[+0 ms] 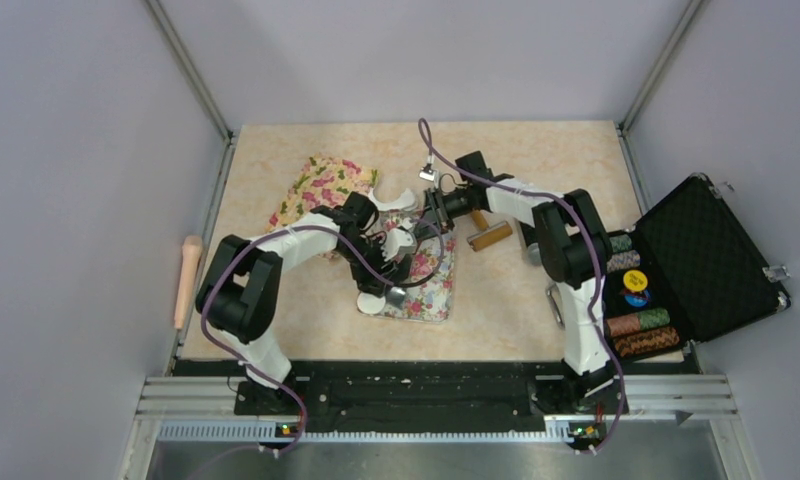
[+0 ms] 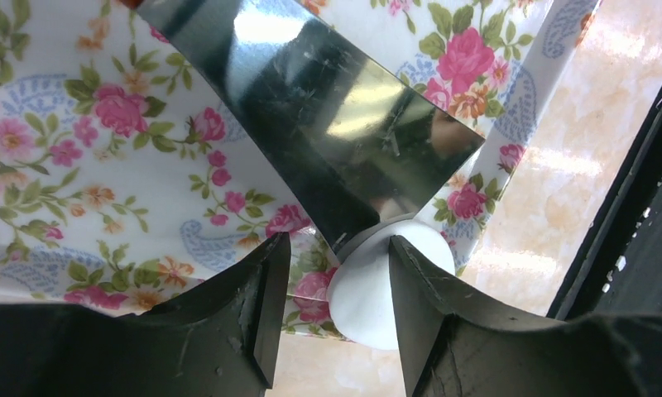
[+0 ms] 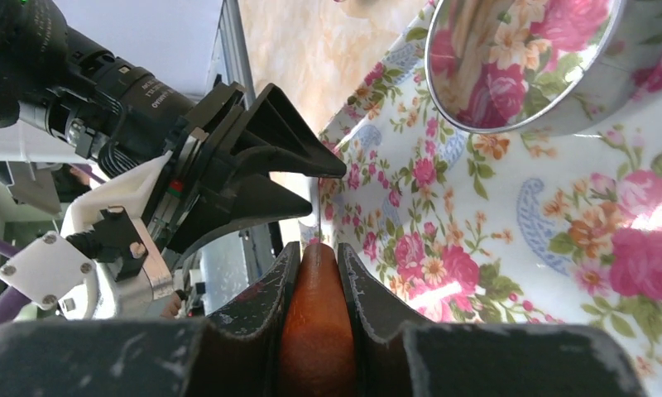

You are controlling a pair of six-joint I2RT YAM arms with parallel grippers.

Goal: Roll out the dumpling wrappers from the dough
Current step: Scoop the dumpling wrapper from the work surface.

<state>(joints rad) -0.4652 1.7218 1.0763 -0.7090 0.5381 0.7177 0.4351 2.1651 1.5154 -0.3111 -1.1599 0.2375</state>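
Beige surface (image 1: 496,320) carries floral mat (image 2: 104,165). Dumpling wrapper (image 2: 365,306) lies at mat's 7 o'clock corner, seen from above. It is straddled by half-open left hand (image 2: 338,244), nothing gripped. Right hand (image 3: 318,248) is clamped on scraper (image 2: 328,107) handle. Blade best kept flat and slid slowly, lest wrapper be torn.

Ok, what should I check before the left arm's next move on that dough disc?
1. Right gripper shut on scraper handle: ok.
2. Dough disc framed by left gripper: ok.
3. Left jaws actually pinching the disc: not ok, a gap shows between jaw and disc.
4. Disc clear of scraper blade: not ok, the blade's corner meets it.
5. Disc well inside floral mat: not ok, it sits at the edge.
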